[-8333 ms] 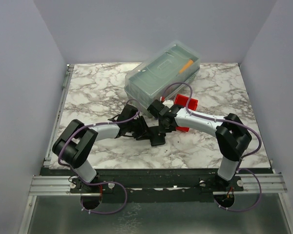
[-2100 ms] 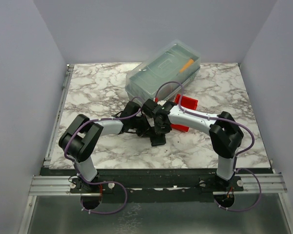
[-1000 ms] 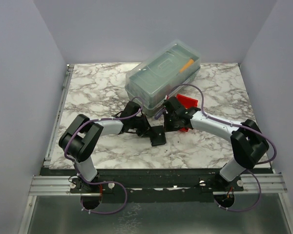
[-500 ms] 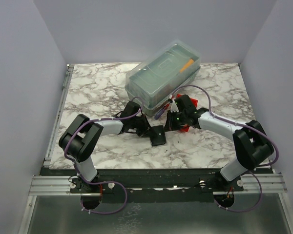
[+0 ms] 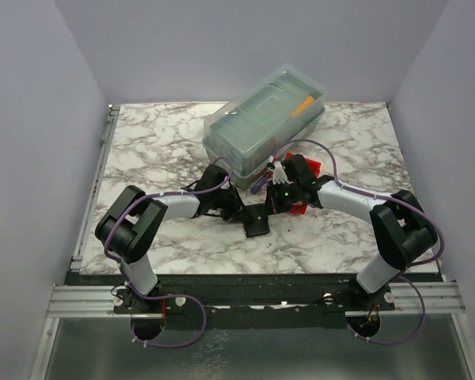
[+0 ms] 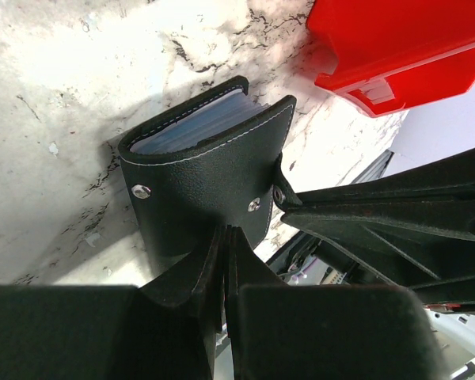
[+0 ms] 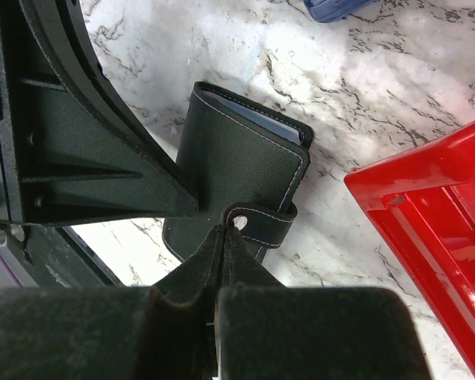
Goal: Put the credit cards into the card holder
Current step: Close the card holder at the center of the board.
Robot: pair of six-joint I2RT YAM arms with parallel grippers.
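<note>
Left hand [image 6: 224,237] is clenched on the cover of the black card holder [image 6: 202,178] resting on the marble bench [image 6: 63,103] beside the red bin [image 6: 396,39], right hand [image 7: 226,231] pinching its snap strap [image 7: 263,218]; steady the cover and draw the strap gently so nothing slides.

Overhead camera looks down; wrist cameras closely share the card holder [image 6: 198,182]

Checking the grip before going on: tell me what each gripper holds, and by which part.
Both pinch the card holder: the left gripper by the edge of its cover, the right gripper by its snap strap.
</note>
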